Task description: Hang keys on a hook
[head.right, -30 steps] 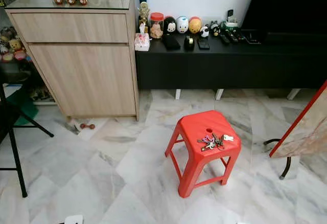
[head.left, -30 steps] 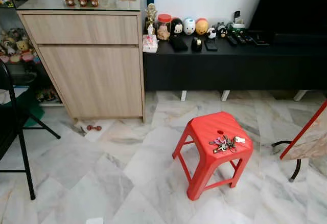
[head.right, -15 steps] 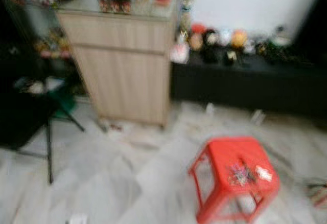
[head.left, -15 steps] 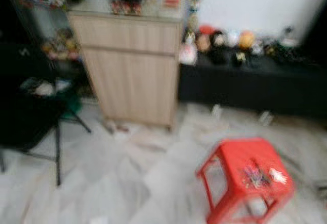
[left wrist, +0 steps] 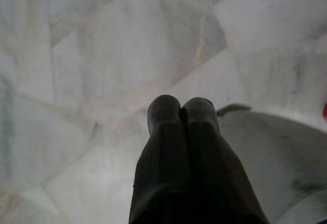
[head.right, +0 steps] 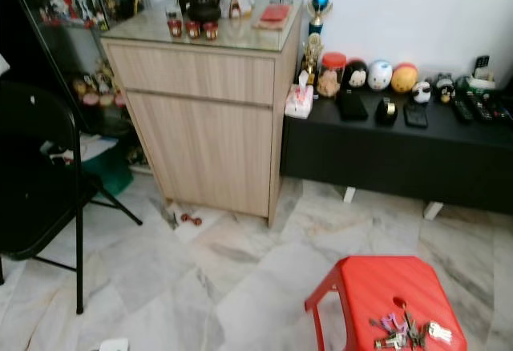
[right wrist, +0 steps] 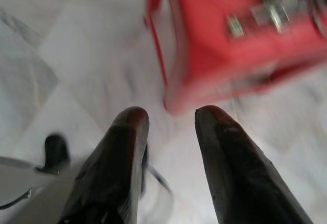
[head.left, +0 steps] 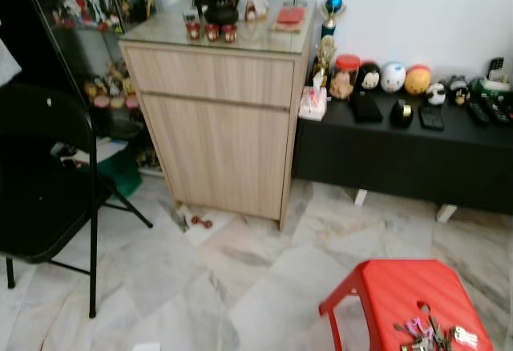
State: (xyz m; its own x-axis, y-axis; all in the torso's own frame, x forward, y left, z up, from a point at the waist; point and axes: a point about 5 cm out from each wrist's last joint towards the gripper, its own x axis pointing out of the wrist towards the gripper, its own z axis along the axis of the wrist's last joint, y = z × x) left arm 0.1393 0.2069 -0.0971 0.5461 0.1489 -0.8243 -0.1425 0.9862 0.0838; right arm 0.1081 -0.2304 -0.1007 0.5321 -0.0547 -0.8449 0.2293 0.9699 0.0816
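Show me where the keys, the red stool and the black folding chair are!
keys (head.right: 402, 331), right eye view, middle of the bunch.
red stool (head.right: 365, 283), right eye view, bare seat top.
black folding chair (head.left: 36, 139), left eye view, on its backrest.

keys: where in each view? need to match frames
Left eye: keys on the red stool, bottom right corner.
Right eye: keys on the stool's near right part, bottom right.
Left wrist: marble floor beyond the end effector.
Right wrist: blurred keys on the stool top, beyond the fingers.
Shared landmark: the stool.
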